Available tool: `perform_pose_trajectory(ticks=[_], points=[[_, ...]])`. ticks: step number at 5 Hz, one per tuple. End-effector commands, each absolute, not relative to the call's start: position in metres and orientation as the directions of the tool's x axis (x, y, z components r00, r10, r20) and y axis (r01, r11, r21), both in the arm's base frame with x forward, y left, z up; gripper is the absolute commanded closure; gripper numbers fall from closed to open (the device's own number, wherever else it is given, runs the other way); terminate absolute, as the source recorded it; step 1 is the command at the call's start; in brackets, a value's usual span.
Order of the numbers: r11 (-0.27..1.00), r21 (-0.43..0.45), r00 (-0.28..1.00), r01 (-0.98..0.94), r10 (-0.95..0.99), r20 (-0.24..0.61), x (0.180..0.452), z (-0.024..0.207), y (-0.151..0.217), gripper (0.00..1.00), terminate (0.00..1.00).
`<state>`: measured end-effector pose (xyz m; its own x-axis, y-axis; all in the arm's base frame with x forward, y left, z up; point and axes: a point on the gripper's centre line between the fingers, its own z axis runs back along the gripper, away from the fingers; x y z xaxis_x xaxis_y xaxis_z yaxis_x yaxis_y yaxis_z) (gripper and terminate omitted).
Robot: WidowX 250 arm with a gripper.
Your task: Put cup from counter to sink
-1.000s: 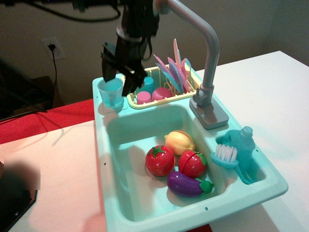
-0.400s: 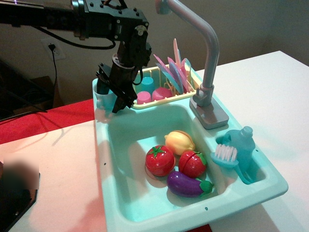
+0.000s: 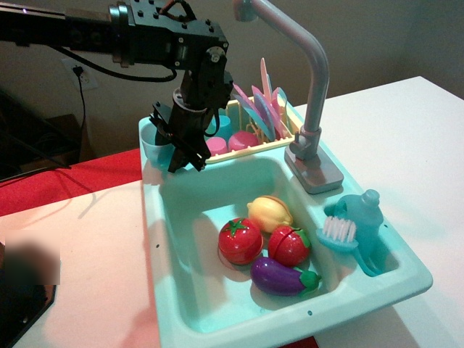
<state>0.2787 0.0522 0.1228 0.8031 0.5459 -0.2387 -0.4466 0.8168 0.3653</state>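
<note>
The pale blue translucent cup (image 3: 152,148) stands on the back left corner of the turquoise counter ledge (image 3: 150,210) of the toy sink unit. My black gripper (image 3: 178,143) reaches down from the upper left, and its fingers (image 3: 185,154) are closed around the cup's right side. The fingers hide the cup's right half. The sink basin (image 3: 196,217) lies just in front and to the right of the cup. It holds a toy tomato (image 3: 240,241), a lemon (image 3: 270,213), a strawberry-like red fruit (image 3: 290,245) and a purple eggplant (image 3: 281,277).
A yellow dish rack (image 3: 243,148) behind the basin holds pink cups (image 3: 243,139), a teal cup (image 3: 221,125) and upright plates (image 3: 264,105). The tall grey faucet (image 3: 312,94) stands at the back right. A teal bottle and brush (image 3: 355,225) rest on the right ledge.
My gripper came down from above the cup and closed its fingers around it. The cup now sits slightly lower and further left, partly hidden.
</note>
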Motion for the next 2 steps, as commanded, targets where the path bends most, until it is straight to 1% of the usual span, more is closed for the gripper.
perform_pose_trajectory(ticks=[1,2], points=[[0.842,0.312,0.846,-0.441,0.506,-0.169,0.3,0.142,0.026,1.0,0.0],[0.868,0.304,0.875,-0.392,0.454,-0.169,0.319,0.14,0.002,1.0,0.0]])
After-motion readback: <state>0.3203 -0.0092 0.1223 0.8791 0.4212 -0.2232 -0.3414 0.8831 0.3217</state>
